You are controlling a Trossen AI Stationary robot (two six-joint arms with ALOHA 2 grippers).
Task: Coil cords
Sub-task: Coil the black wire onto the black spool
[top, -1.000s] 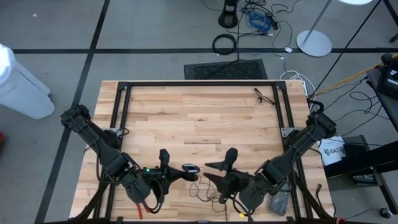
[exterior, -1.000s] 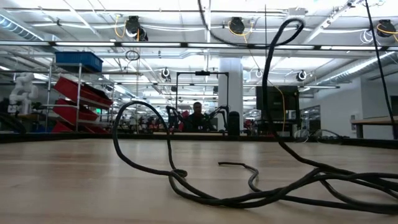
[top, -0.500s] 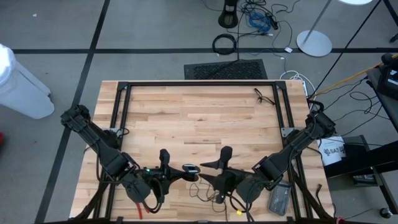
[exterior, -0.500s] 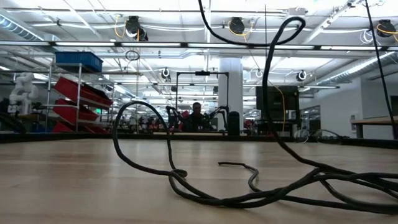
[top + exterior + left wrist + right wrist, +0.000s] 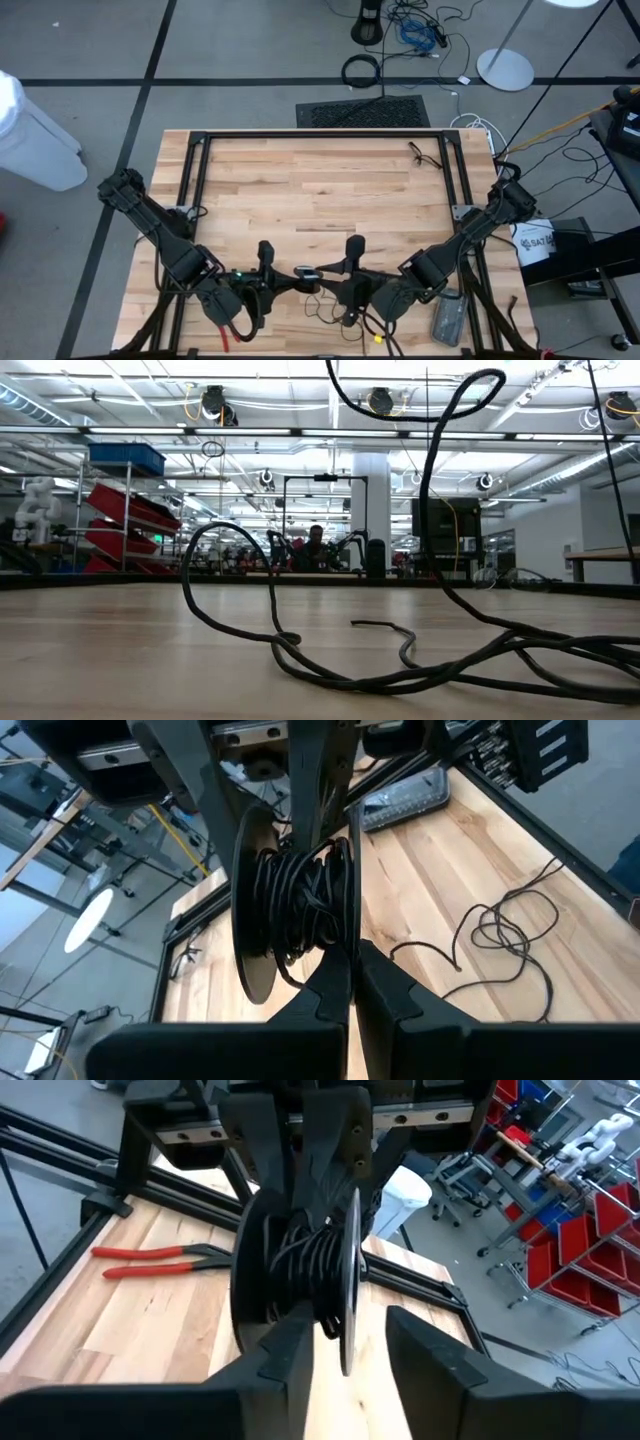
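Black thin cord (image 5: 300,905) is wound in many turns around a small dark round spool (image 5: 300,1275) held above the near edge of the pale wooden table (image 5: 320,190). From the spool a loose tail of the same cord trails down and lies in slack loops on the wood just beside it (image 5: 505,935). The left gripper (image 5: 290,278) has its fingers (image 5: 330,990) pressed together on the spool's edge. Facing it, the right gripper (image 5: 335,280) reaches the spool from the other side, its two fingers (image 5: 290,1345) parted, one on each side of a disc; whether they touch it I cannot tell. Red-handled pliers (image 5: 160,1258) lie on the table to the left of the spool. At the far right corner, a short tangle of dark wire (image 5: 425,155) rests on the wood.
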